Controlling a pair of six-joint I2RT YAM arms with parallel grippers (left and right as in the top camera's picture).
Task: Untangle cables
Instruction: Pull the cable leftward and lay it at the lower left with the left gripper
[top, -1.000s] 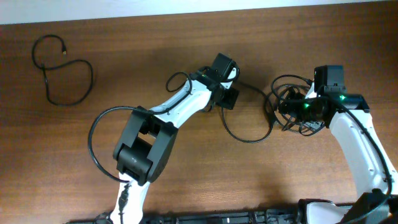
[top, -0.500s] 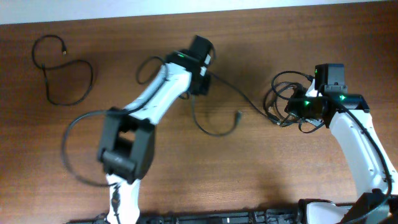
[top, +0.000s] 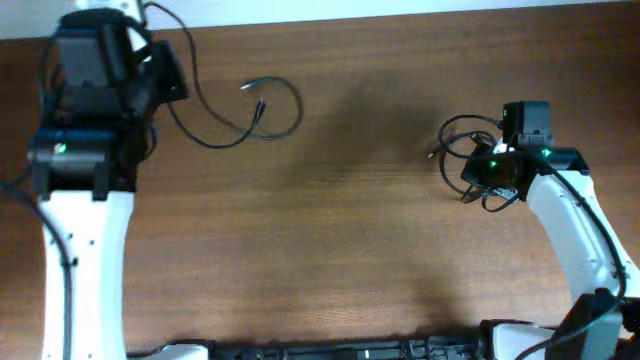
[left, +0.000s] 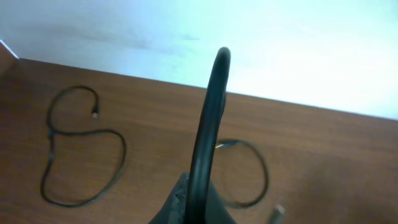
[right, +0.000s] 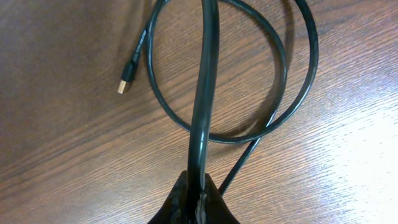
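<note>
My left gripper (top: 168, 78), lifted high at the table's back left, is shut on one black cable (left: 208, 124) that rises from between its jaws. That cable (top: 215, 138) trails right to a loose loop with small plug ends (top: 252, 87). Another loose cable (left: 81, 149) lies looped on the wood below; my left arm hides it in the overhead view. At the right, my right gripper (top: 478, 172) is shut on a cable (right: 202, 93) of the small clump (top: 468, 138). A gold-tipped plug (right: 126, 78) lies beside its loop.
The brown wooden table (top: 350, 250) ends at a pale wall along the back edge (left: 280, 56). My left arm (top: 85, 200) covers the left side and my right arm (top: 570, 240) the right front. A dark rail (top: 330, 350) runs along the front edge.
Both grippers have shut. My left arm has swung from the table's middle up to the back left, drawing one cable out of the clump. My right gripper stayed at the clump.
</note>
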